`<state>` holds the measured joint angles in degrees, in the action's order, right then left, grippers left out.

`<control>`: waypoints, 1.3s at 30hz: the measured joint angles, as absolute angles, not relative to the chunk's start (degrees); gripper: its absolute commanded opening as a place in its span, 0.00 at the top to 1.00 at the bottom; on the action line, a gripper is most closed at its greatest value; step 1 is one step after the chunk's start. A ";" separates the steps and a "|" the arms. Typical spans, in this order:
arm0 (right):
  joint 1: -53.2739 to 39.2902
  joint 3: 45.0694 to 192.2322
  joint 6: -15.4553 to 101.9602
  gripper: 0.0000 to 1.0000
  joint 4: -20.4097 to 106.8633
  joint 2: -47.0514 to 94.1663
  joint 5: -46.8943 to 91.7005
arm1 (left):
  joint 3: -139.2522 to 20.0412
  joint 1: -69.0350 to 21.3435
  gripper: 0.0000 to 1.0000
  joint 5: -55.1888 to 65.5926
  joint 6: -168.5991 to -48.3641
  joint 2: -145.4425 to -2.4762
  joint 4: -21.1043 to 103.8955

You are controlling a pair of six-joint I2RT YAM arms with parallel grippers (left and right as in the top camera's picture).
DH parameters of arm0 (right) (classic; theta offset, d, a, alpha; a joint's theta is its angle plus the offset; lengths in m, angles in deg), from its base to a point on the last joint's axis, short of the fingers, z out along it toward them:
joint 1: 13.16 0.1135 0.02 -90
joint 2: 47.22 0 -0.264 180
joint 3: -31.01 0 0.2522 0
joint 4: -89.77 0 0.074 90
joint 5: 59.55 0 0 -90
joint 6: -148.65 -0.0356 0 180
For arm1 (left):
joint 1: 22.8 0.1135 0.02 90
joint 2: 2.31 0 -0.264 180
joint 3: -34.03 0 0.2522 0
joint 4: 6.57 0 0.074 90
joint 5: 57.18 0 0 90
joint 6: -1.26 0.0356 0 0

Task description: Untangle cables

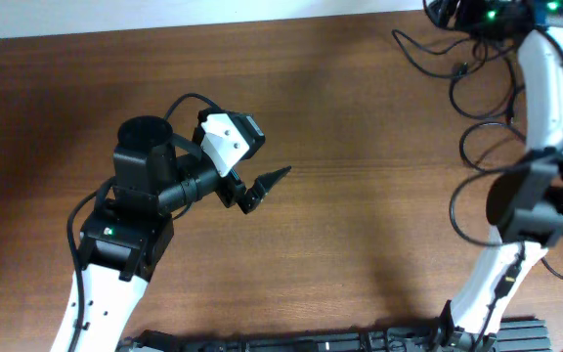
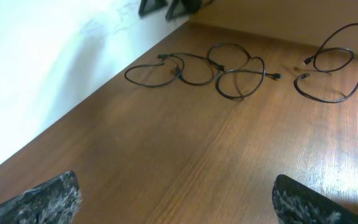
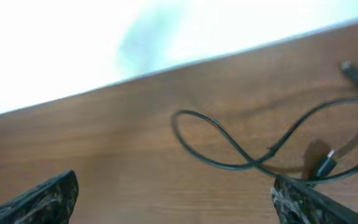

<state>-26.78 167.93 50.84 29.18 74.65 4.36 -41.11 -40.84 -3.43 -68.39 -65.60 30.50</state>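
Several thin black cables (image 1: 476, 145) lie in loose loops on the wooden table (image 1: 360, 117) at the far right, under my right arm. The left wrist view shows the cables (image 2: 240, 78) well ahead, with small plug ends. My left gripper (image 1: 265, 188) hovers over bare wood near the table's middle, far from them; the left gripper (image 2: 179, 202) is open with nothing between its fingers. My right gripper (image 3: 179, 202) is open well above a cable loop (image 3: 229, 152). A strand and a plug (image 3: 325, 165) lie well below its right finger (image 3: 309, 202), and nothing is gripped.
The table's far edge (image 3: 166, 65) runs close behind the right gripper, white beyond it. The right arm (image 1: 545, 108) stretches over the cables toward the top right corner. Dark equipment (image 1: 360, 342) lines the near edge.
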 measured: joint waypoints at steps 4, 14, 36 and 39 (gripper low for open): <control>-26.78 167.93 53.11 0.01 26.17 67.11 3.53 | -41.11 -40.84 0.01 -3.43 -68.39 -65.60 30.52; -24.25 168.10 61.98 0.01 8.66 54.26 6.57 | -41.11 -40.84 0.01 -3.43 -68.39 -65.60 30.50; -16.69 168.19 68.15 0.02 -4.78 53.99 8.14 | -41.11 -40.84 0.01 -3.43 -68.39 -65.60 30.50; -16.69 168.19 68.15 0.01 -4.78 53.99 8.14 | -41.11 -40.84 0.01 -3.43 -68.39 -65.60 30.52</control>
<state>-16.69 168.19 68.15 -4.78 53.99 8.14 -41.11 -40.84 -3.43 -68.39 -65.60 30.52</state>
